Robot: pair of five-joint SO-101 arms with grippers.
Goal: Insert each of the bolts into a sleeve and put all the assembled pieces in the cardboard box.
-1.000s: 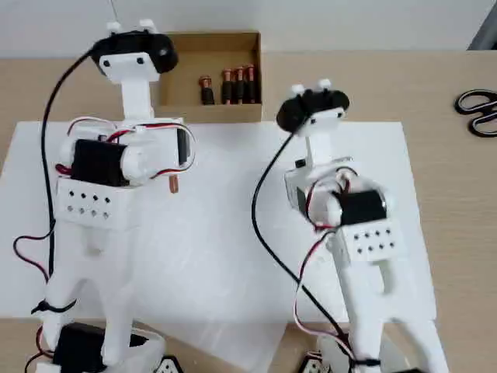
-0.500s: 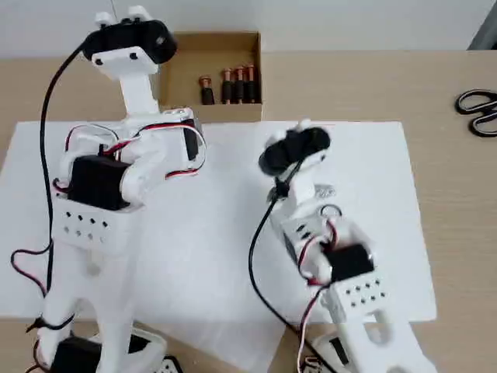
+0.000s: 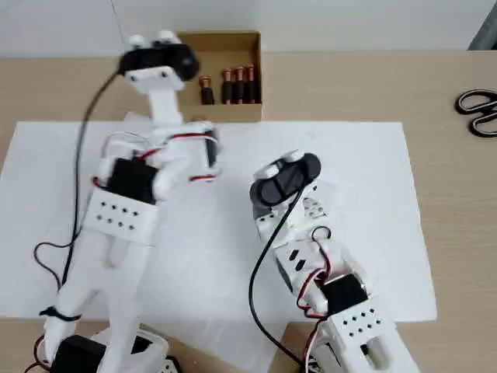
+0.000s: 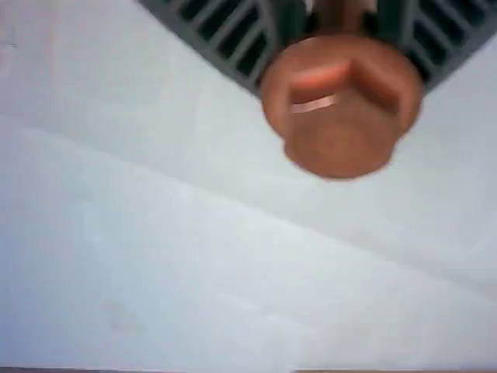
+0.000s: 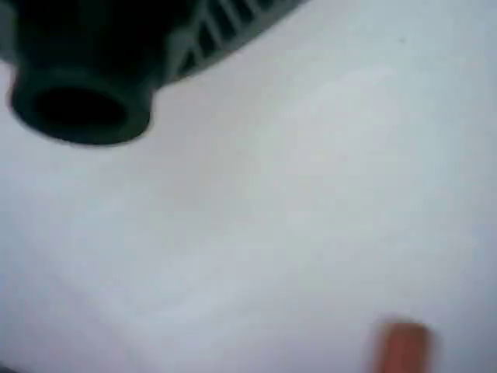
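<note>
A copper bolt point(image 4: 342, 109) fills the left wrist view head-on, with my left gripper point(image 4: 342, 19) shut on its shank between grey ribbed fingers point(image 4: 221, 31) above the white sheet. My right gripper point(image 5: 85, 39) is shut on a black sleeve point(image 5: 81, 109), whose open bore faces the camera. A copper tip point(image 5: 404, 346), apparently the bolt, shows farther off in the right wrist view. In the high view the left arm point(image 3: 167, 148) and right arm point(image 3: 287, 186) lean toward each other over the sheet's middle. The cardboard box point(image 3: 178, 101) at the back holds several assembled pieces point(image 3: 229, 85).
A white sheet point(image 3: 373, 155) covers the wooden table. Black scissors point(image 3: 477, 111) lie at the far right edge. Black and red cables point(image 3: 260, 256) trail from both arms toward the front edge.
The left arm has swung right toward the sheet's middle. The right arm has drawn back toward the front and turned left toward it. The bolt under the left arm is now covered in the high view.
</note>
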